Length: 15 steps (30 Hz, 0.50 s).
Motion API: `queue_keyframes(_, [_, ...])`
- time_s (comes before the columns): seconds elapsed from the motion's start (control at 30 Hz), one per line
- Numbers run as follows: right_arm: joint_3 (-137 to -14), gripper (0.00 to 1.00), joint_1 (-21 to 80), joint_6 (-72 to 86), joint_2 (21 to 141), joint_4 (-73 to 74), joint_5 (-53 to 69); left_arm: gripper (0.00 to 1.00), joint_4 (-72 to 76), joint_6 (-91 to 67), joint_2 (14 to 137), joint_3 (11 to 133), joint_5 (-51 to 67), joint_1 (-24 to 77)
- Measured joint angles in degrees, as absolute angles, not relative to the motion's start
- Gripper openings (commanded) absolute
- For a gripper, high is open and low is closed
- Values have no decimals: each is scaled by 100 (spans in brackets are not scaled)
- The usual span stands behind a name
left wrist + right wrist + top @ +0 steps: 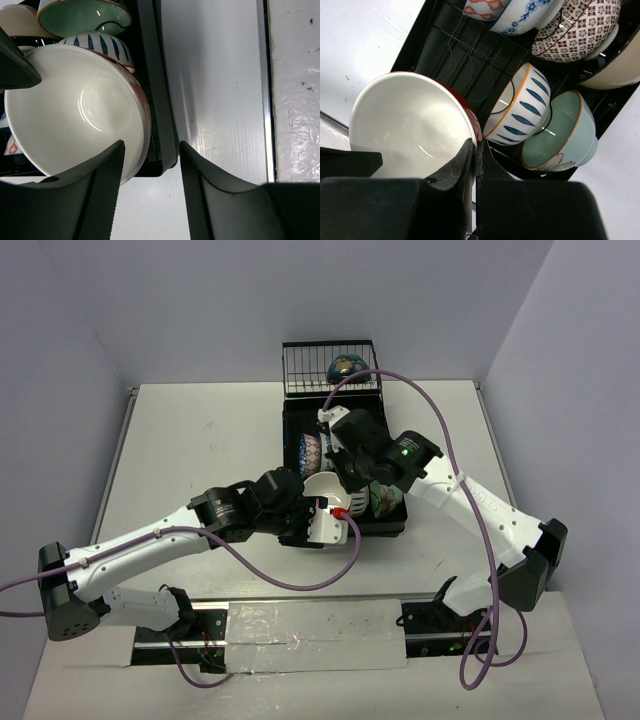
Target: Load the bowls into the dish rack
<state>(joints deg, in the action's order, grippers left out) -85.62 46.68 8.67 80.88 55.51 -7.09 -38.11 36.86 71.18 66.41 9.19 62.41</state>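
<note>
The black dish rack (292, 420) lies mid-table. My right gripper (475, 147) is shut on the rim of a bowl, white inside and red outside (410, 120), and holds it tilted over the rack's near end (322, 488). My left gripper (150, 160) is open just beside that bowl (75, 110), by the rack's near corner (160, 100); the bowl's rim and the rack's edge show between its fingers. A blue-striped bowl (520, 107) and a pale green bowl (555, 130) stand on edge in the rack. Red-patterned (485, 7), blue-flowered (527, 12), brown-patterned (577, 30) and cream (620, 70) bowls sit farther in.
The upright wire basket (310, 365) at the rack's far end holds a blue patterned bowl (347, 366). Both arms meet over the rack's near end, the right gripper (345, 485) above the left gripper (322, 515). Walls close in the table on three sides.
</note>
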Motion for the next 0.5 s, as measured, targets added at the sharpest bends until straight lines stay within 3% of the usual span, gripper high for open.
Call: queue_keyframes(0.5, [-8562,0,4748,760,8088,5559,-637,41,-3894,3688,7356,6657,917,6241])
